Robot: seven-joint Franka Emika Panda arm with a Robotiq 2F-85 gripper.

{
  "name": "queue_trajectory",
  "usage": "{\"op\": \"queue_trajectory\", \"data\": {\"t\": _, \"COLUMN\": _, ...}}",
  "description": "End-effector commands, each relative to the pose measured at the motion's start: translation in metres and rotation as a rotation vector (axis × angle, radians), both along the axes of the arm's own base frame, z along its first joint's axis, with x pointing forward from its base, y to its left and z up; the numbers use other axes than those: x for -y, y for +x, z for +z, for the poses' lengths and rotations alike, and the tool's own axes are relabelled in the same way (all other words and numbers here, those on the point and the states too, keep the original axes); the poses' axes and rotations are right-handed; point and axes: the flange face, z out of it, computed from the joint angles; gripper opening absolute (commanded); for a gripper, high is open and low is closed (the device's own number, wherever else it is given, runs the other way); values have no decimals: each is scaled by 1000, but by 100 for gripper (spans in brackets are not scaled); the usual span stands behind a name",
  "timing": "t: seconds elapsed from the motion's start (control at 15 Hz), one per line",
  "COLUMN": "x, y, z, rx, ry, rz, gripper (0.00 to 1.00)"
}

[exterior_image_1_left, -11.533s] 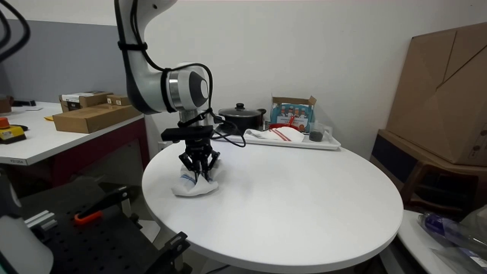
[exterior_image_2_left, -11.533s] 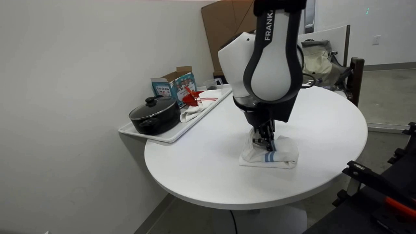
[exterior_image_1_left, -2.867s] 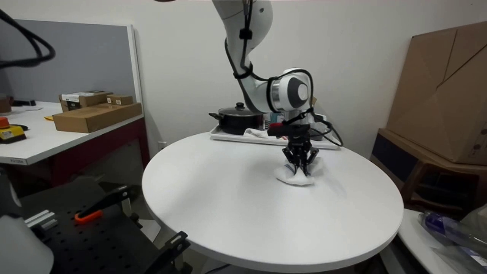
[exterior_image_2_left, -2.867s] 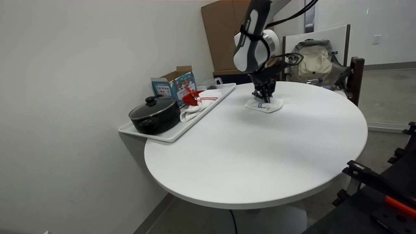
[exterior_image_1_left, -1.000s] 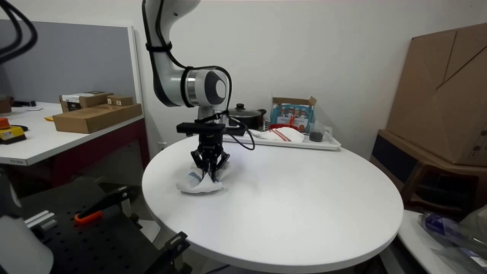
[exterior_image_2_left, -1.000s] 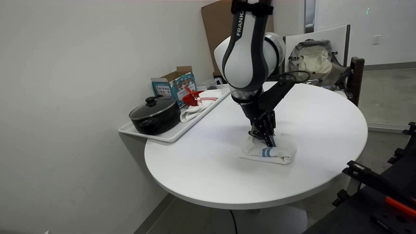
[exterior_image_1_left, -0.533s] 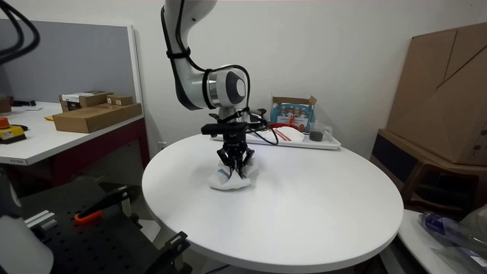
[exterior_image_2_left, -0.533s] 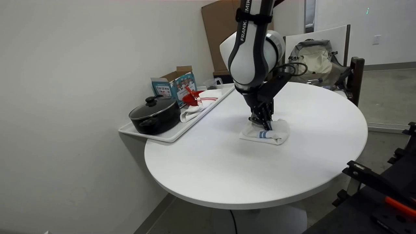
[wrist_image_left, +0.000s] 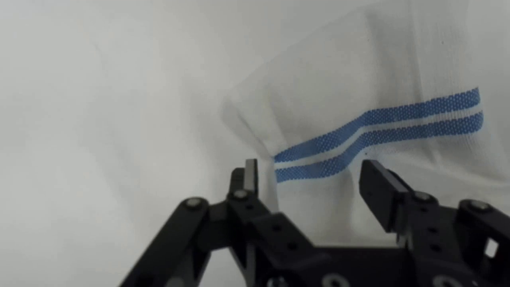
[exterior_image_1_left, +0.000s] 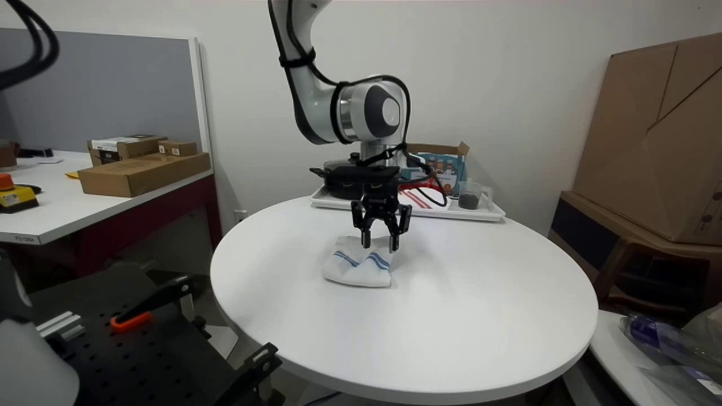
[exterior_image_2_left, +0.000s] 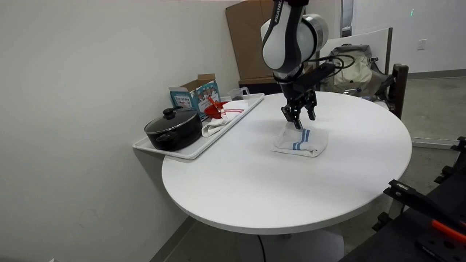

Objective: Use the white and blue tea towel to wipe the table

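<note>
On the tray [exterior_image_2_left: 202, 145] sit pot [exterior_image_2_left: 173, 131], jug [exterior_image_1_left: 469, 198] and cloth [exterior_image_2_left: 228, 115], the gripper [exterior_image_1_left: 379, 243] parted, empty, above the blue-striped towel [exterior_image_1_left: 358, 274].

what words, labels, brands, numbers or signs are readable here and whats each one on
"FRANK" on the robot arm, any further letters hidden
Too small or blurred: print on the desk-edge label, teal box, white-labelled desk box, small box beside it, large carton, yellow button box and green mark.
</note>
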Motion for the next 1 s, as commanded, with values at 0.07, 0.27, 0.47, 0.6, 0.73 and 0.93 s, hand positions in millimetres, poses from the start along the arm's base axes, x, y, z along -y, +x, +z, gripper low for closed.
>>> {"op": "queue_trajectory", "data": {"t": 0.07, "x": 24, "y": -8, "z": 77, "rx": -38, "ry": 89, "rz": -51, "gripper": 100}}
{"op": "queue_trajectory", "data": {"t": 0.27, "x": 38, "y": -22, "z": 127, "rx": -41, "ry": 105, "rz": -33, "gripper": 100}}
{"op": "queue_trajectory", "data": {"t": 0.47, "x": 50, "y": -41, "z": 167, "rx": -6, "ry": 89, "rz": -14, "gripper": 100}}
{"op": "queue_trajectory", "data": {"t": 0.6, "x": 51, "y": -57, "z": 186, "rx": 35, "ry": 76, "rz": -5, "gripper": 100}}
{"op": "queue_trajectory", "data": {"t": 0.73, "x": 45, "y": -76, "z": 200, "rx": 69, "ry": 76, "rz": 5, "gripper": 100}}
{"op": "queue_trajectory", "data": {"t": 0.93, "x": 21, "y": -114, "z": 214, "rx": 125, "ry": 106, "rz": 19, "gripper": 100}}
